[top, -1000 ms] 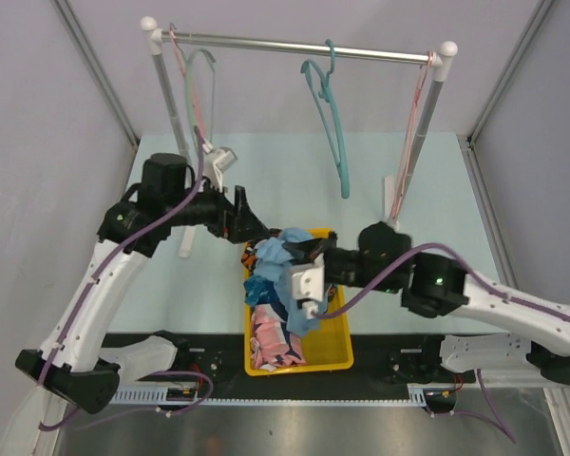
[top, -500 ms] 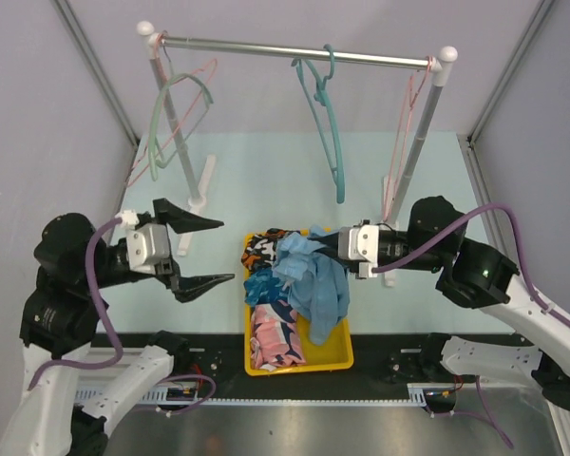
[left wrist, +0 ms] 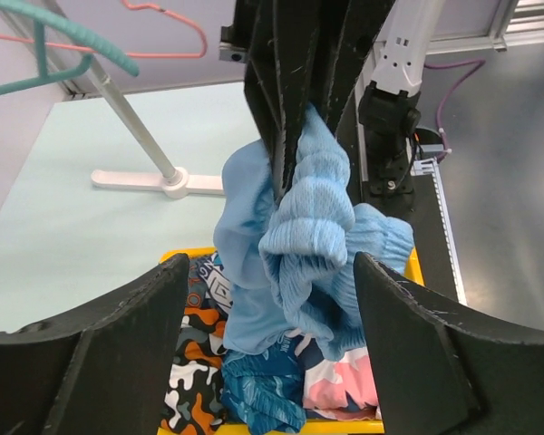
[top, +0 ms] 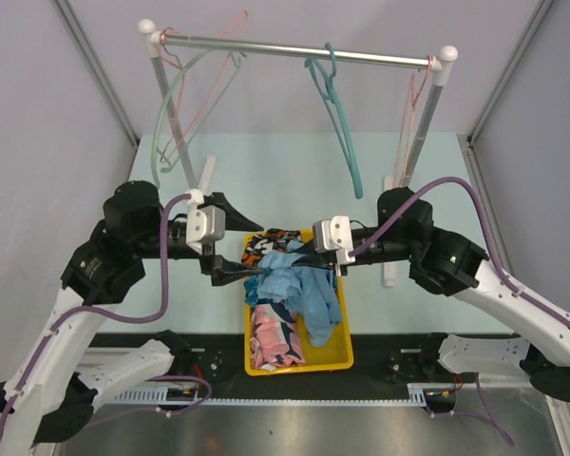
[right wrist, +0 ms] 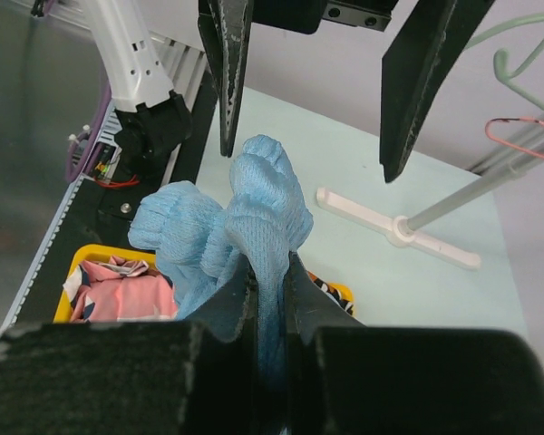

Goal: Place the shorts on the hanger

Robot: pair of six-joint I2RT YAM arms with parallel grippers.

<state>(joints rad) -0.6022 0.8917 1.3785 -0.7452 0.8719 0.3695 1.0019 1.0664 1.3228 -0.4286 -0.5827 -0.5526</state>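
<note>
The light blue shorts [top: 302,283] hang bunched from my right gripper [top: 302,253], which is shut on a fold of them [right wrist: 256,210] above the yellow bin [top: 338,357]. My left gripper [top: 262,250] is open. Its fingers [left wrist: 118,344] stand on either side of the hanging shorts [left wrist: 299,227] without touching them. A thin pale pink hanger [top: 198,106] hangs at the rail's left end, tangled with a pale green one; it also shows in the left wrist view [left wrist: 168,11]. Another pink wire shape [top: 414,104] hangs by the right post.
The bin holds orange-black-white patterned shorts [top: 263,245], teal-blue patterned shorts [left wrist: 254,390] and a pink garment [top: 275,344]. A teal hanger [top: 347,142] hangs mid-rail and a pale green hanger [top: 163,119] at the left. The rack's posts and feet [top: 201,185] stand behind the bin.
My left arm has swung in to the bin, so its open fingers now flank the shorts. My right gripper has shifted left with the shorts. The hangers on the left have swung.
</note>
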